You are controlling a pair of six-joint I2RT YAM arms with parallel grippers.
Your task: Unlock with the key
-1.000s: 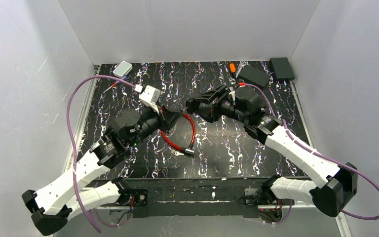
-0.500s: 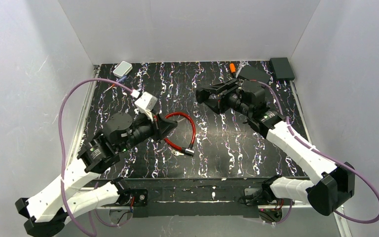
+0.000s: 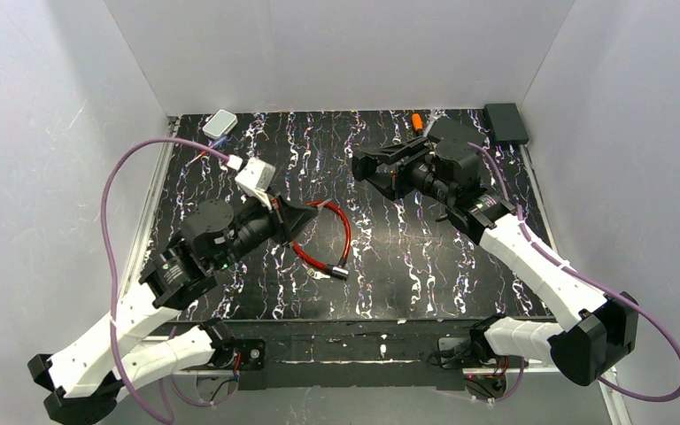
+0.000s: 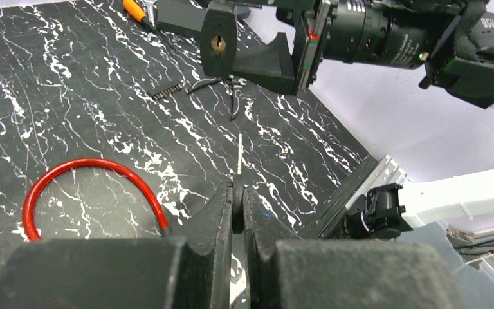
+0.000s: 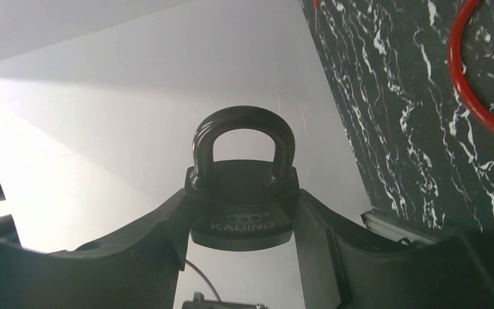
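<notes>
My left gripper [image 4: 235,196] is pinched fully closed on the key [image 4: 239,153]. The thin blade sticks out past my fingertips, edge-on, at the centre of the left wrist view. My right gripper [image 5: 242,207] is partly open and clamped on the sides of the padlock [image 5: 243,177]. The body sits between my fingers, and the shackle [image 5: 243,138] is up at frame centre with both legs seated in the body. From the left wrist, the padlock is top centre with its keyhole [image 4: 218,43] facing the key. Key tip and lock are apart, not touching. In the top view the lock hand is upper centre-right and the key hand centre-left. The red cable loop [image 3: 341,232] lies on the table [image 3: 425,266] just beside my left fingers. An orange-handled tool [image 3: 417,120] lies at the top edge.
</notes>
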